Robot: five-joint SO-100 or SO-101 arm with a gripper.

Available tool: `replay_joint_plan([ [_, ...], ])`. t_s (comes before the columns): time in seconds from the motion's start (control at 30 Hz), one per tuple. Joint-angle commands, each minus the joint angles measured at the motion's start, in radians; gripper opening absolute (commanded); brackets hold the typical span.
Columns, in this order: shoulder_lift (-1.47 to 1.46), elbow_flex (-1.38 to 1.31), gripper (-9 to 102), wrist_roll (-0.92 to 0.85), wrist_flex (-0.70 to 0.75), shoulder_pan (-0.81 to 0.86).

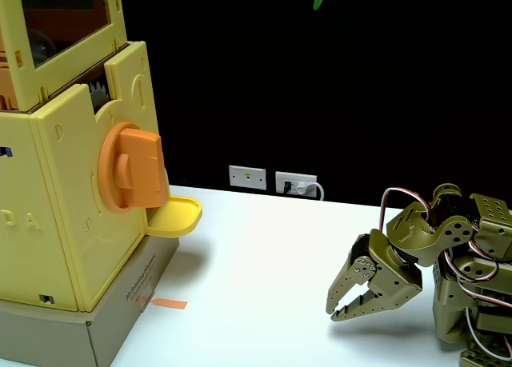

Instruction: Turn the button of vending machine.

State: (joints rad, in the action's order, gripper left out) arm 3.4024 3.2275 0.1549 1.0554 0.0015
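Note:
The vending machine point(56, 215) is a tall pale yellow toy box at the left of the fixed view, with a brownish clear window point(64, 15) on top and gear teeth showing in a slot. Its button point(132, 169) is a large orange round knob with a raised bar, and the bar stands upright. My olive-green gripper point(346, 301) rests low over the white table at the lower right, far from the button. Its jaws point down-left and stand slightly apart with nothing between them.
A pale yellow rounded tray point(178, 215) juts out under the button. The machine stands on a brown cardboard base point(120, 315), with an orange tape strip point(169, 304) on the table beside it. Wall sockets point(272, 179) sit at the table's far edge.

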Motion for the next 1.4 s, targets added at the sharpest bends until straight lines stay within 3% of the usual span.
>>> replay_joint_plan([
  [0.0, 0.144, 0.04, -1, -0.112, 0.009, -0.072],
  [0.3, 0.144, 0.04, -1, -0.103, 0.006, -0.063],
  [0.63, 0.104, 0.031, 0, -0.216, -0.002, -0.02],
  [0.97, -0.199, -0.14, 1, -0.31, -0.345, 0.037],
  [1.37, -0.304, -0.417, 1, -0.279, -0.482, 0.103],
])
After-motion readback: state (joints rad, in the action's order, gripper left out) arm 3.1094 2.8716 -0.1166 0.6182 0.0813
